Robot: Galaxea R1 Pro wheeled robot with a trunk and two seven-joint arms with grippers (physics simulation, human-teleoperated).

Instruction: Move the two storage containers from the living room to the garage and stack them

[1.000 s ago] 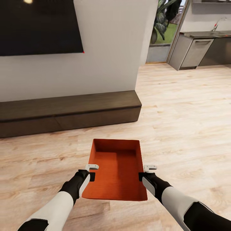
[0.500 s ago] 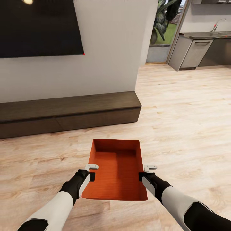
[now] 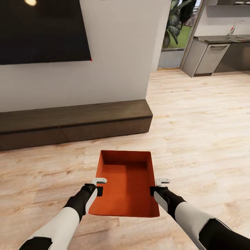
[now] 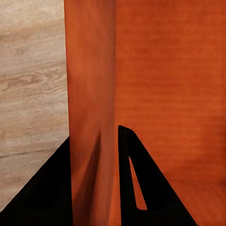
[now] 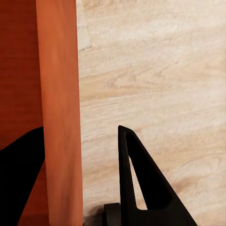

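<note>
I hold one orange-red storage container (image 3: 126,180) level in front of me, above the living room's light wood planks (image 3: 201,121). My left gripper (image 3: 99,190) is shut on its left long wall, and my right gripper (image 3: 153,190) is shut on its right long wall. In the left wrist view the container wall (image 4: 92,94) runs between the two black fingers of the left gripper (image 4: 94,188). The right wrist view has the wall (image 5: 59,94) between the right gripper's (image 5: 80,188) fingers, one inside the bin and one outside. The bin is empty. The second container and the garage are out of view.
A long dark wood bench (image 3: 73,121) runs along the cream wall ahead-left, under a black TV (image 3: 41,31). To the right of the wall's corner the wood floor leads to an opening with grey kitchen cabinets (image 3: 211,55) and a potted plant (image 3: 177,21).
The whole view has shifted slightly, with the TV and bench sliding a little in the picture, so the camera moved. The container and both grippers keep the same hold.
</note>
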